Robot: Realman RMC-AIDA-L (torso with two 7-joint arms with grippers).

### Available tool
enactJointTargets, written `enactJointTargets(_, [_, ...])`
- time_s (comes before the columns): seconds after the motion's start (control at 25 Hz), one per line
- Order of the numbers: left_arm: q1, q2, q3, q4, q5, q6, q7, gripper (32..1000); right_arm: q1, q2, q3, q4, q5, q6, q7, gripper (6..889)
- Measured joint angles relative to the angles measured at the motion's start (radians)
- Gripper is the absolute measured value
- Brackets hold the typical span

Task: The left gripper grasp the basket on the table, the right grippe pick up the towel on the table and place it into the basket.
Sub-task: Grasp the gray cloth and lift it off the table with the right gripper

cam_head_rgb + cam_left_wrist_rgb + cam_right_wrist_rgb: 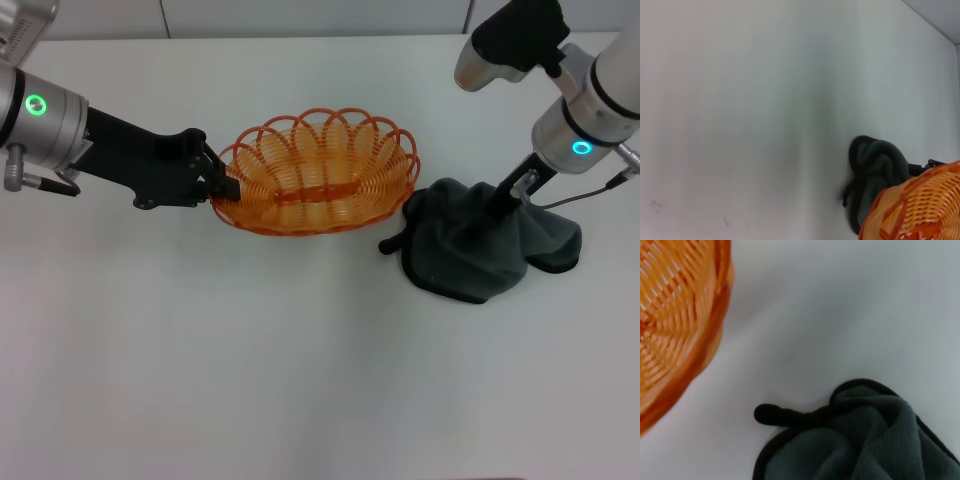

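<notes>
The orange wire basket (pixel 300 215) is held above the white table (pixel 300 370) at centre back. My left gripper (pixel 222 185) reaches in from the left and is shut on the basket's left rim. Just right of the basket lies the dark grey towel (pixel 460 265), bunched and drawn up into a peak. My right gripper (pixel 492 218) comes down into that peak and is shut on the cloth, whose lower edge still rests on the table. In the left wrist view the basket (pixel 920 210) partly hides the towel (pixel 877 165). The right wrist view shows the basket (pixel 675 315) and the towel (pixel 865 445), a strip of bare table between them.
A dark stitched corner of the towel (pixel 388 245) sticks out toward the basket. The table's far edge meets a pale wall (pixel 300 15) behind the basket. Bare white tabletop fills the front half of the head view.
</notes>
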Motion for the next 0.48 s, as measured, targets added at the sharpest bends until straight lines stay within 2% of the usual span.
enactJointTargets(0.48, [0.0,0.0,0.0,0.0,0.001,0.0,0.001,99,0.0,0.006,0.0,0.0,0.0,0.006,0.0,849])
